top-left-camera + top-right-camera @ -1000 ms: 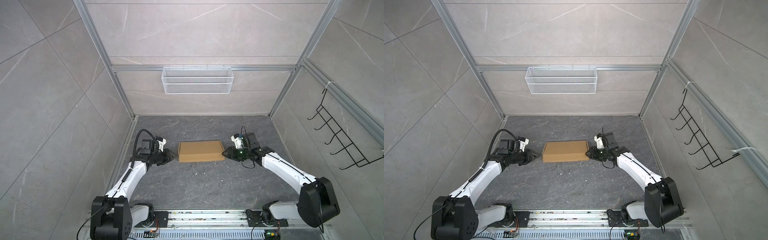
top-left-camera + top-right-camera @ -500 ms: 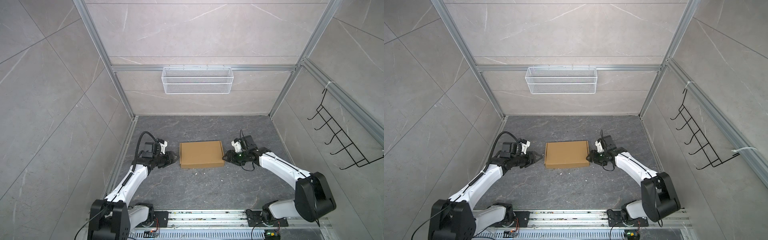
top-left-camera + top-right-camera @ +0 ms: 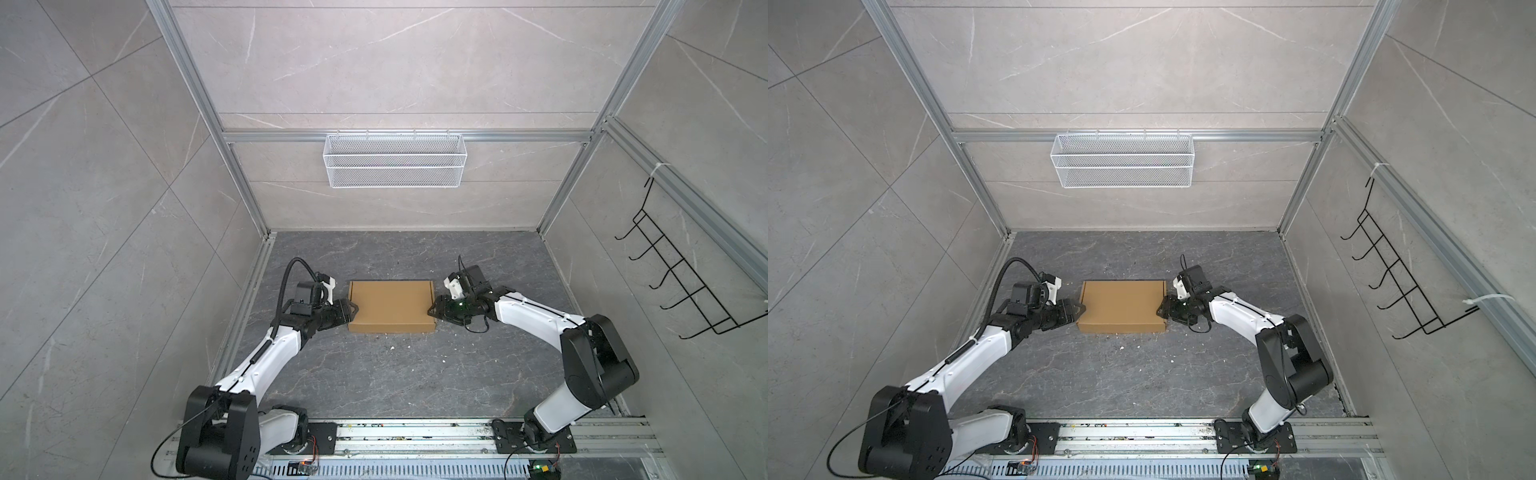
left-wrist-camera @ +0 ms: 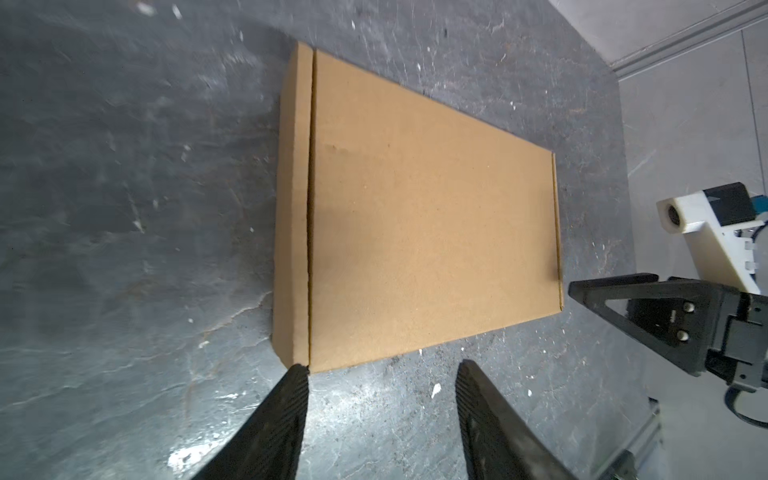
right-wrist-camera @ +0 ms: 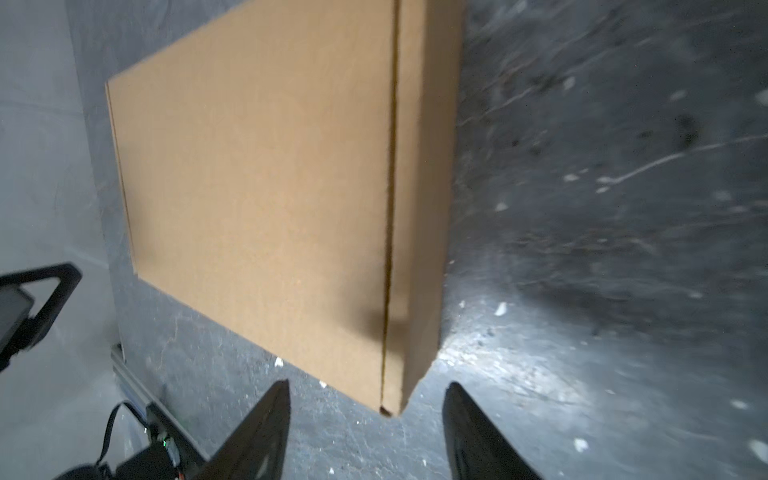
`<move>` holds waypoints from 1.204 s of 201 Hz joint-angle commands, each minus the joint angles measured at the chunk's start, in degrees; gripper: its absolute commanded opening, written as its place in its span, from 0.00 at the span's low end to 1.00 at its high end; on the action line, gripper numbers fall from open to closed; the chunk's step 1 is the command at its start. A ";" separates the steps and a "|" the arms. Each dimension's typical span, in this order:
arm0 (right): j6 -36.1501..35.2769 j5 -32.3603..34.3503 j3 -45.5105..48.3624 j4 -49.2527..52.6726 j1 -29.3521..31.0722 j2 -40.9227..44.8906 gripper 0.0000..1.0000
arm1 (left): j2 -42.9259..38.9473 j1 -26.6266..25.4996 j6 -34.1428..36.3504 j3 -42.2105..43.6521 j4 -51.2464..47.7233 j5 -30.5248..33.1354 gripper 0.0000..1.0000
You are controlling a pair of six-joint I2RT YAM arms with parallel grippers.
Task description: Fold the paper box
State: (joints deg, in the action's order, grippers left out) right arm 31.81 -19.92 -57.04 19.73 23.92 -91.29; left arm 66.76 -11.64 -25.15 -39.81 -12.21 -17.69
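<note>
We note the shallow brown cardboard paper box (image 3: 390, 306) closed; left gripper (image 3: 354, 310) and right gripper (image 3: 432, 312) flank it, jaws wide, empty.

I see paper box (image 3: 390, 306) closed up: plain brown cardboard, unprinted, shallow rect, lid down. Lies flat on dark floor (image 3: 374, 374), approx mid-workspace, long side across both top views. Wrist cams show a dark seam along one short edge.

Paper box (image 3: 390, 306) lowered flat onto floor (image 3: 374, 374); left fingers (image 4: 286, 415) and right fingers (image 5: 266, 428) spread, box released.
</note>
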 commanded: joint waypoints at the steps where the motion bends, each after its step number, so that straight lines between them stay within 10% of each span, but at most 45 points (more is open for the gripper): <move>1: -3.44 13.21 -0.24 3.44 -3.23 8.43 0.69 | -7.07 -0.94 8.75 0.84 1.93 13.77 0.62; 40: -21.68 40.28 17.50 -23.08 -4.27 24.89 0.96 | -15.56 -0.82 20.19 11.62 19.41 43.48 0.73; 69: -27.79 51.70 21.04 -27.82 -7.66 23.29 0.98 | -13.19 5.68 21.45 19.61 33.81 45.52 0.77; 104: -24.81 45.57 28.43 -44.45 -14.04 16.79 0.97 | 1.28 10.50 22.16 20.67 47.13 30.72 0.79; 144: -27.02 40.53 33.27 -57.31 -16.37 12.10 0.96 | 10.76 13.23 23.34 22.47 59.53 27.84 1.00; 242: -28.73 32.12 39.31 -75.82 -18.49 4.45 0.99 | 19.15 14.52 22.59 20.19 62.39 27.24 1.00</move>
State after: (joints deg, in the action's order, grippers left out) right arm 4.21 13.47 -18.83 -48.58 5.85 -85.93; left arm 86.54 2.57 -2.76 -18.46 46.28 10.04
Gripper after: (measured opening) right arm 0.993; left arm 0.997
